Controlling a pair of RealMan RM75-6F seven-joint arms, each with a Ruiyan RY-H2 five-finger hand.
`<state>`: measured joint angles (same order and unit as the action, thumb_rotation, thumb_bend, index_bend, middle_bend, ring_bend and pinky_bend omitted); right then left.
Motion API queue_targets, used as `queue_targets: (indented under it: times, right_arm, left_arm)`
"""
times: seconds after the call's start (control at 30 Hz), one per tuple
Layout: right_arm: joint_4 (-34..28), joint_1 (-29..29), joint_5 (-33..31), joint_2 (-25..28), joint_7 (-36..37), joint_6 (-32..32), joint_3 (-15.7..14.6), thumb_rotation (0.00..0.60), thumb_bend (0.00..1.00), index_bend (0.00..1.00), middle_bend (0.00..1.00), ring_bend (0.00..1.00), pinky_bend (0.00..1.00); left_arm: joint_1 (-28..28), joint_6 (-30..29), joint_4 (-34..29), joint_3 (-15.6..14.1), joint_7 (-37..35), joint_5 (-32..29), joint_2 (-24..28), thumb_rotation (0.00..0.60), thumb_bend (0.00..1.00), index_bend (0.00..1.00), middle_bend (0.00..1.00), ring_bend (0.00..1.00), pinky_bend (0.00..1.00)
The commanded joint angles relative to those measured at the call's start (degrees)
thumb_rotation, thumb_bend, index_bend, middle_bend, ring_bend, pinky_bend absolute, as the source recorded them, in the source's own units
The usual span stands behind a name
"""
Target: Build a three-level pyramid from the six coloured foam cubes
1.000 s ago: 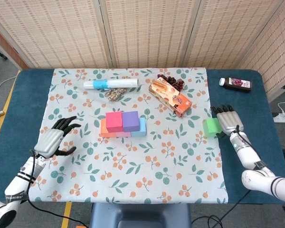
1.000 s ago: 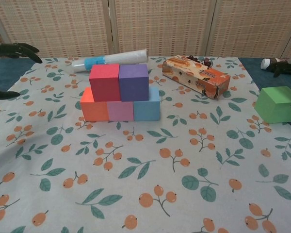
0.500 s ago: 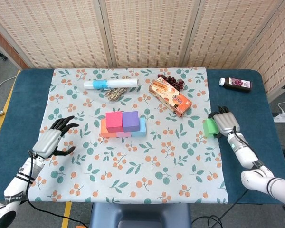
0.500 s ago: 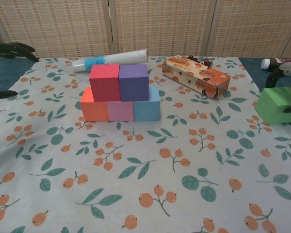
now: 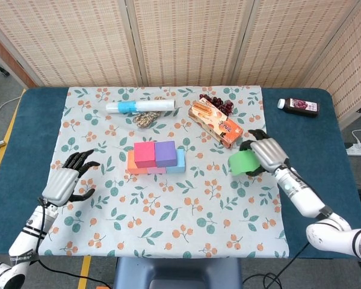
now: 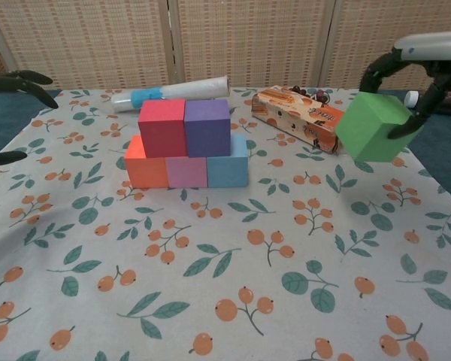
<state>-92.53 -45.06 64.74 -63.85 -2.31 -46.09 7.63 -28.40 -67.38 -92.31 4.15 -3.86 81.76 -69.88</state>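
The right hand (image 5: pixel 266 154) is gripping the green cube (image 5: pixel 243 162) clear of the cloth (image 5: pixel 168 211), near the cloth's right edge; the chest view is showing dark fingers (image 6: pixel 376 69) wrapping its tilted top. The left hand (image 5: pixel 63 183) is hovering with fingers spread wide by the left edge. Both views are showing the blue tabletop (image 5: pixel 24 150) and a bottle (image 5: pixel 298 106) at its far right corner. Five matte cubes (image 5: pixel 157 158) are sitting mid-cloth, three below, two above. Woven screens (image 5: pixel 186 36) are standing behind.
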Motion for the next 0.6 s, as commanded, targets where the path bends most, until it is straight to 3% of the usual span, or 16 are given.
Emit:
queue_targets:
  times: [0.03,0.3,0.6]
  right_arm:
    - [-9.70,-5.80,-4.16,4.41,-0.61,3.72,5.88,0.600,0.06,0.43,0.37,0.04,0.00]
    - [-8.95,-16.14,-17.84,-0.12,-6.56,7.38,9.18,0.600,0.06,0.43,0.37,0.05,0.00]
    - [-5.35,-28.47,-35.47,-5.58,-18.92,3.85,6.91,0.600,0.06,0.41,0.37,0.05,0.00]
  left_arm:
    - [0.03,-0.15,-0.50,-0.25,0.76,1.01,-0.36,0.600,0.29,0.24,0.00,0.00,0.00]
    - [-0.51,0.52,-0.88,-0.04,1.21,1.80,-0.42,0.600,0.29,0.24,0.00,0.00,0.00]
    - [-0.59,1.50,0.14,-0.01,-0.02,1.44,-0.73,0.600,0.29,0.24,0.00,0.00,0.00]
